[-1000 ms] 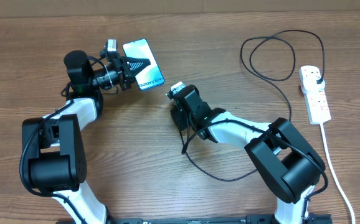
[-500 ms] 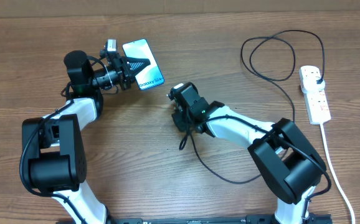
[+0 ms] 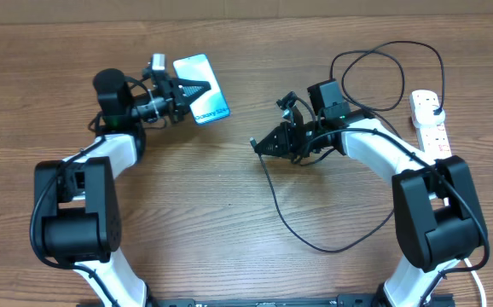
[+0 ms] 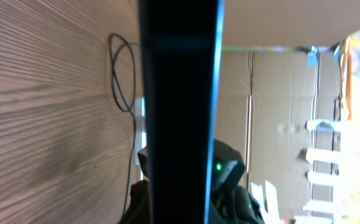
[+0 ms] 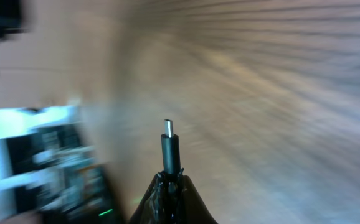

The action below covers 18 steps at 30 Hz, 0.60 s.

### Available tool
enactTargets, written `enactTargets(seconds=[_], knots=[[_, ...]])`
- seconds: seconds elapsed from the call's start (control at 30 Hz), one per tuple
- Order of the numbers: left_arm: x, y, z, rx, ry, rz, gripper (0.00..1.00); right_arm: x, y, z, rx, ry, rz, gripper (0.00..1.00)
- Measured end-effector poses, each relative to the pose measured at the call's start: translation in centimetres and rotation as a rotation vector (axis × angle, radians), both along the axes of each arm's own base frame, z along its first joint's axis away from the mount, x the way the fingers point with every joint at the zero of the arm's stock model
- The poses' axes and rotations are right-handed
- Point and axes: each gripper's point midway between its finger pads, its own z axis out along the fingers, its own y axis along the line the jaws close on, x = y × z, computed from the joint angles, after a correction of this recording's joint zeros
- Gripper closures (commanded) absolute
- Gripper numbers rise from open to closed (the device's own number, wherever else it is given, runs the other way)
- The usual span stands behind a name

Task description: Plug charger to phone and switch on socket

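Pinched tight with right gripper (image 5: 169, 190) on the charger (image 5: 169, 149) just behind the tip. Metal tip poking clear of the jaws, aimed at frame left, mid-frame in overhead. Clamped with left gripper (image 3: 194, 89) on the phone (image 3: 214, 104), upper left of overhead, screen up and lit, one finger lying over the glass. Lifted clear of the table (image 3: 187, 222). Well apart from the tip, bare wood between.

Handling, as judged: light limp cable, stiff only at the connector, so best held close behind the tip as here. Further back would let it droop and wander. Long slack trailing at lower centre, likely to drag. Phone rigid, slick and breakable; firm but gentle hold, port end kept free.

Hard to make out: phone port not visible in any view. Left wrist view filled by the phone's dark edge, no fingers seen. Right wrist view smeared; cyan patch at left probably the phone. Socket (image 3: 432, 128) at right edge, charger's far end seemingly in its upper outlet. Switches too small to read.
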Motion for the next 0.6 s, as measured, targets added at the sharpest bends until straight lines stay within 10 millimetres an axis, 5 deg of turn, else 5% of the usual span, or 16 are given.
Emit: enactTargets(seconds=[0.3, 0.6], knots=[[-1.5, -4.4, 0.9, -0.005, -0.055, -0.100, 0.96, -2.5, 1.8, 4.4, 0.257, 0.156, 0.097, 0.96], [-0.4, -4.3, 1.9, -0.042, -0.025, -0.032, 0.96, -1.3, 2.5, 6.5, 0.346, 0.108, 0.116, 0.96]])
